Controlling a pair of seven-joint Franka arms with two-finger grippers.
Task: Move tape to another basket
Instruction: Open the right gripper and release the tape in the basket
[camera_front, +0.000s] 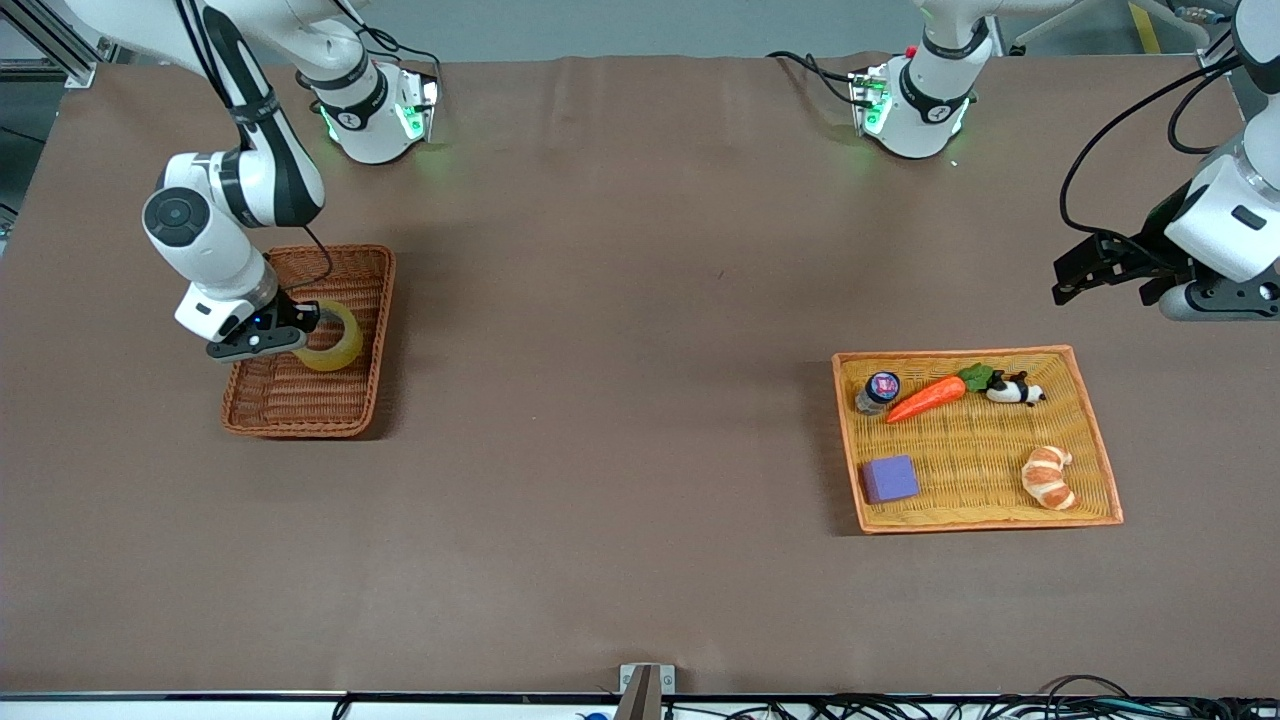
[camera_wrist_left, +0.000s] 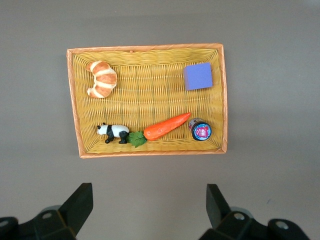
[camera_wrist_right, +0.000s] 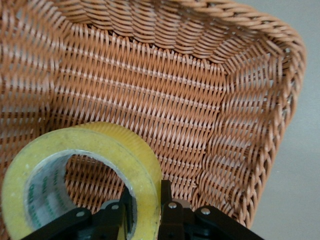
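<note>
The yellowish tape roll is inside the reddish-brown wicker basket at the right arm's end of the table. My right gripper is opening around the tape's wall, one finger inside the ring and one outside, as the right wrist view shows on the tape over the basket's weave. I cannot tell whether the tape touches the basket floor. My left gripper is open and empty, up in the air over bare table beside the yellow tray; it also shows in the left wrist view.
The yellow woven tray with an orange rim lies at the left arm's end. It holds a purple block, a croissant, a carrot, a toy panda and a small jar.
</note>
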